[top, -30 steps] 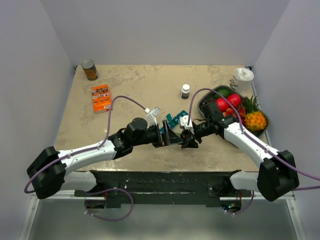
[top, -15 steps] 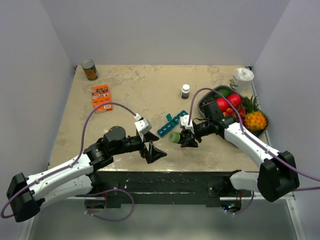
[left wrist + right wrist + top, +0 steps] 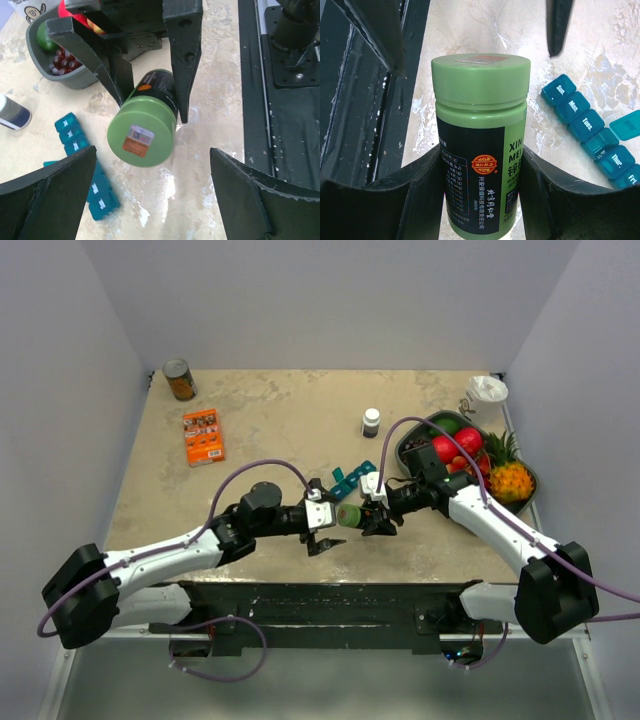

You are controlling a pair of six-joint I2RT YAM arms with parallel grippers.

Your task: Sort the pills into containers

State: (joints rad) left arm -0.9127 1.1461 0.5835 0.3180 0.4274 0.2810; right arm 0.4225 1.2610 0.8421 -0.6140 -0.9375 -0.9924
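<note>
A green pill bottle [image 3: 480, 100] with a black label lies level above the table, and my right gripper [image 3: 480, 150] is shut on its body. Its green cap [image 3: 141, 131] points at my left gripper [image 3: 152, 152], which stands open just short of the cap without touching it. From above, the left gripper [image 3: 325, 523] and right gripper [image 3: 375, 516] face each other with the bottle [image 3: 349, 515] between them. The teal containers [image 3: 345, 480] lie on the table just behind, one lid raised [image 3: 626, 125]. No pills show; they are hidden.
A grey fruit tray [image 3: 401, 453] sits just behind the right arm. A small white bottle [image 3: 371, 421] stands behind the containers. An orange box [image 3: 203, 435] and a brown tin can [image 3: 179, 379] are at the far left. The table's near edge [image 3: 330, 582] is close.
My left gripper came off the bottle's cap, drew back toward the near left, then returned to face the cap, open. The right gripper kept the bottle still.
</note>
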